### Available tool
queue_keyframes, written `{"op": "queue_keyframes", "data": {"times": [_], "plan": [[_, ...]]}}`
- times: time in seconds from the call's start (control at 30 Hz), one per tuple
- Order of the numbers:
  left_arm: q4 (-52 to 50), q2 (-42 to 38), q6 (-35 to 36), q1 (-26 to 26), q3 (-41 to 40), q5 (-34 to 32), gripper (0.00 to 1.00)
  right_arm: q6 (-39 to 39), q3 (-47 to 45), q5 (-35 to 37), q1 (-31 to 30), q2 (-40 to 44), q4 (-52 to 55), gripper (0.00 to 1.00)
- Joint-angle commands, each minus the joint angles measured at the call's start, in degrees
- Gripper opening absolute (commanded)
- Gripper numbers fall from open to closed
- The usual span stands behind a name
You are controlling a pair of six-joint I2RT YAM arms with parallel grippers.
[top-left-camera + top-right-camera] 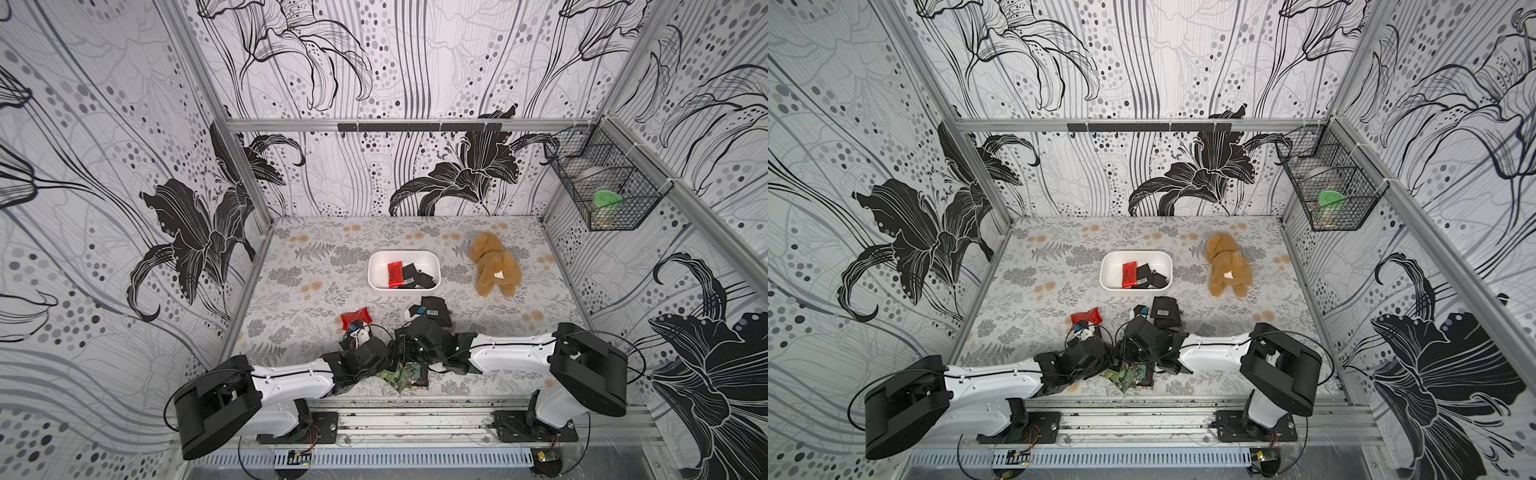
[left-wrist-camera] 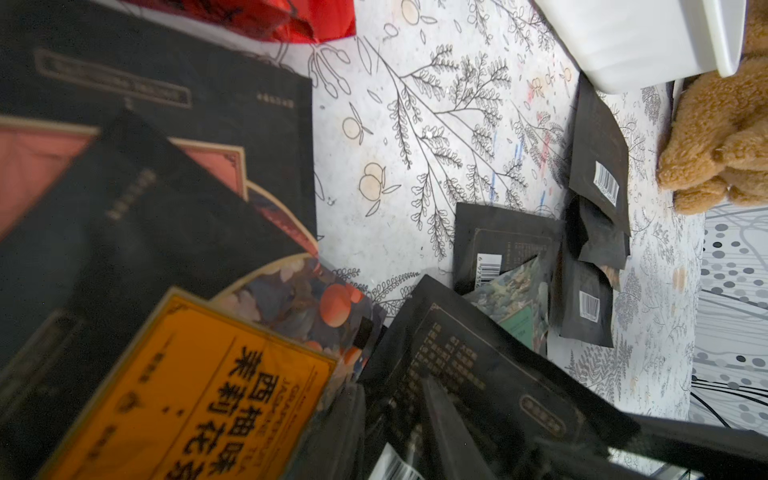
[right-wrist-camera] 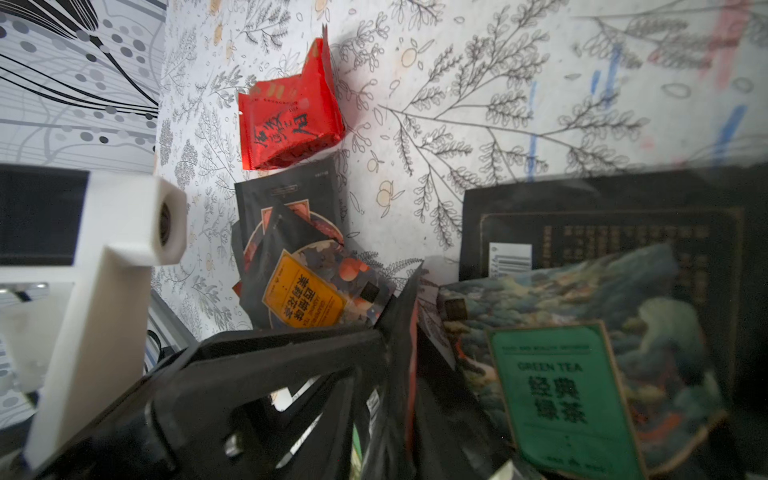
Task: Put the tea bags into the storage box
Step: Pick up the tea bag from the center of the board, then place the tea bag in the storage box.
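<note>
Storage box: the storage box (image 1: 377, 272) sits mid-bench with its open side up and its long axis across the bench, so drops from above have a clear mouth.
Stowed: a red sachet (image 1: 395, 274) lies in the box with its long axis far-to-near, and a few black ones sit beside it.
Loose: the tea bags (image 1: 401, 374) are heaped on the near bench, overlapping, which lifts edges that can be pinched.
Stray: a loose red sachet (image 1: 354, 316) lies crosswise, just beyond the heap.
Left pincer: the left pincer (image 1: 358, 337) hangs low over an orange-labelled sachet (image 2: 199, 395); its jaws are hidden, so a grip cannot be told.
Right pincer: the right pincer (image 1: 415, 332) is low by a green-labelled sachet (image 3: 561, 395), which leans tilted on a black one; its jaw state cannot be told.
Reason: both arms probably crowd the heap because the remaining work lies there.
</note>
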State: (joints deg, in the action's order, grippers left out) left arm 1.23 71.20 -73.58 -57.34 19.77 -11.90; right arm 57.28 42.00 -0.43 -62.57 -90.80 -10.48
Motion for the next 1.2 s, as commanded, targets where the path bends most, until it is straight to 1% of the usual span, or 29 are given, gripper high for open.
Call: {"op": "queue_keyframes", "data": {"times": [0.0,0.2,0.4,0.47,0.53,0.63,0.7,0.77,0.83,0.9,0.97,1.03,1.17], "plan": [[-0.26,-0.92,-0.15,-0.24,-0.42,-1.53,0.28,-1.65,1.25,-0.19,-0.31,-1.03,0.44,0.26],[-0.43,-2.18,-0.40,-0.26,-0.08,-2.07,0.28,-1.63,0.63,-0.19,-0.32,-1.30,0.03,0.24],[-0.94,-5.43,-1.40,-0.20,0.32,-3.48,0.26,-2.57,1.18,0.89,-0.28,-0.84,1.85,0.07],[-4.48,-7.42,-0.50,-0.21,2.07,-5.44,0.26,-3.08,1.33,2.09,-0.29,0.30,3.62,0.00],[-11.40,-9.64,1.55,-0.18,5.36,-9.80,0.30,-3.83,1.09,3.69,-0.28,2.23,5.46,0.00],[-22.66,-12.15,3.06,-0.22,9.93,-18.03,0.38,-5.88,0.39,6.71,-0.28,7.04,8.13,0.00],[-28.21,-13.57,3.36,-0.23,11.69,-23.40,0.46,-8.05,0.25,9.66,-0.28,11.28,10.48,0.00],[-31.55,-14.73,3.17,-0.15,11.96,-26.78,0.51,-10.75,1.01,13.25,-0.29,14.84,14.29,0.00],[-32.76,-16.09,3.09,-0.04,11.51,-28.65,0.52,-12.93,2.76,18.18,-0.28,17.89,19.34,0.00],[-33.13,-17.34,2.91,0.31,10.68,-29.76,0.55,-15.39,5.78,24.70,-0.14,19.61,24.54,0.00],[-32.70,-18.75,2.32,0.97,9.29,-29.89,0.56,-18.18,8.79,28.50,0.73,20.29,26.89,0.00],[-30.80,-20.44,2.26,2.24,7.21,-28.72,0.58,-21.15,10.90,27.90,3.94,20.28,26.39,0.00],[-24.63,-24.00,4.25,6.33,2.39,-23.27,0.62,-24.96,13.25,15.05,15.38,18.08,19.98,0.00]]}}
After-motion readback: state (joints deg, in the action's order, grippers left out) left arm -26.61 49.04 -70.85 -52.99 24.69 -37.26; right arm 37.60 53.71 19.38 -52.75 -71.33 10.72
